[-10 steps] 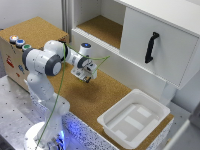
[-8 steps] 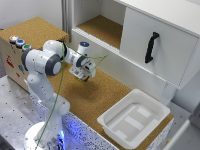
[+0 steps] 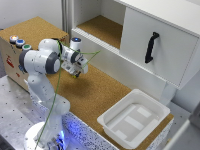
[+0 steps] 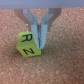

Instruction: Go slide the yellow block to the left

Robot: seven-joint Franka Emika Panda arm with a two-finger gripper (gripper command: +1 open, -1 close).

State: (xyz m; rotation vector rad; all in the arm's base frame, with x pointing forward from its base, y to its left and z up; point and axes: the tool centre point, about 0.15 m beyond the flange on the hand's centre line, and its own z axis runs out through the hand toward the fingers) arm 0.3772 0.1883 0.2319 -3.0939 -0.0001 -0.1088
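Wrist view: yellow block, a small cube with black letters "R" and "Z" on its visible faces, resting on the speckled cork counter. Two metal fingers reach down above its right side; one finger hangs over the block's right edge, and the other stands beside it. The gap between them is narrow. They are not closed around the block, which lies below and to the left of them rather than between them.

Exterior view: white robot arm on a perforated metal base, bent over the cork counter, with its fingers low over the surface. The block itself can be made out here, small and yellow, just below the fingers. A thin yellow-green cable runs along the arm.

Other items, exterior view:
- White tray, on the counter at the exterior view's right, well apart from the fingers.
- White cabinet with a sliding door bearing a black handle; an open shelf lined in cork lies to its left.
- Wooden box with coloured buttons on top, at the exterior view's left.
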